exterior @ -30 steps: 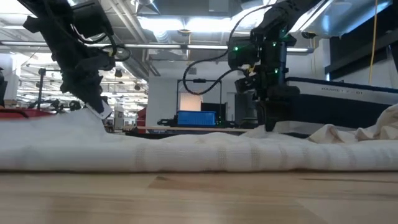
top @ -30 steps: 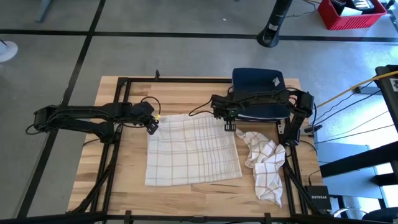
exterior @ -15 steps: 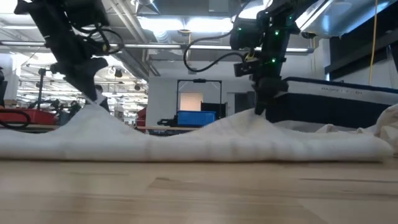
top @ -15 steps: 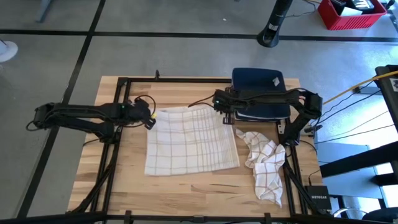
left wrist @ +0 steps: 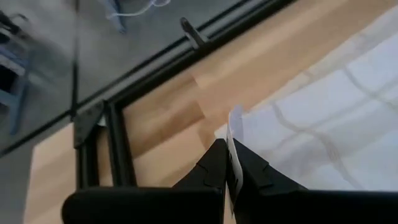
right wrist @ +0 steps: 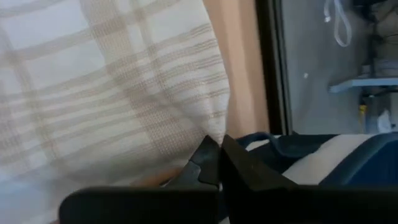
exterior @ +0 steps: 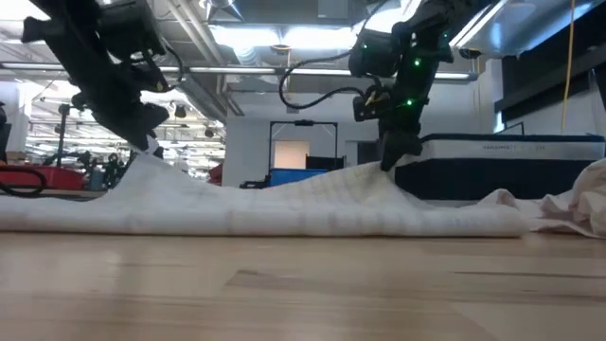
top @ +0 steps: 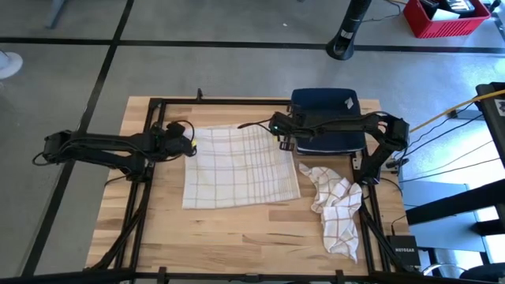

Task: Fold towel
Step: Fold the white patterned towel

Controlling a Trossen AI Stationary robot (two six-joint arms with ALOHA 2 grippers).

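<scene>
Table front: bare pale wood planks (exterior: 303, 294) fill the near part of the low view; seen from above, a black metal frame (top: 170, 101) lies on the wooden table.
Towel: the white checked towel (top: 241, 167) lies spread on the middle of the table, its near edge flat on the wood, its two far corners lifted off the surface (in the low view it rises to a peak at each gripper and sags between them).
Left gripper: the left gripper (top: 189, 144) is clamped together on the towel's far-left corner; the left wrist view shows the fingers (left wrist: 214, 168) pressed on a thin fold of cloth, with bare wood and the frame rail beyond.
Right gripper: the right gripper (top: 282, 142) is pinched together on the towel's far-right corner, just beside the dark blue bin; the right wrist view shows its fingertips (right wrist: 208, 155) closed at the cloth's edge.
Second cloth: a crumpled checked cloth (top: 335, 207) lies on the right side of the table, apart from the spread towel.
Bin: a dark blue bin (top: 327, 118) stands at the far right of the table, under the right arm.
Floor: grey concrete floor (top: 71, 71) marked by dark lines surrounds the table; a red crate (top: 446, 16) and a black post base (top: 343, 43) stand beyond the far edge.
Room: behind the table the low view shows ceiling pipes and lights (exterior: 256, 38), a blue box (exterior: 298, 178) on a distant bench, and shelving farther off.
</scene>
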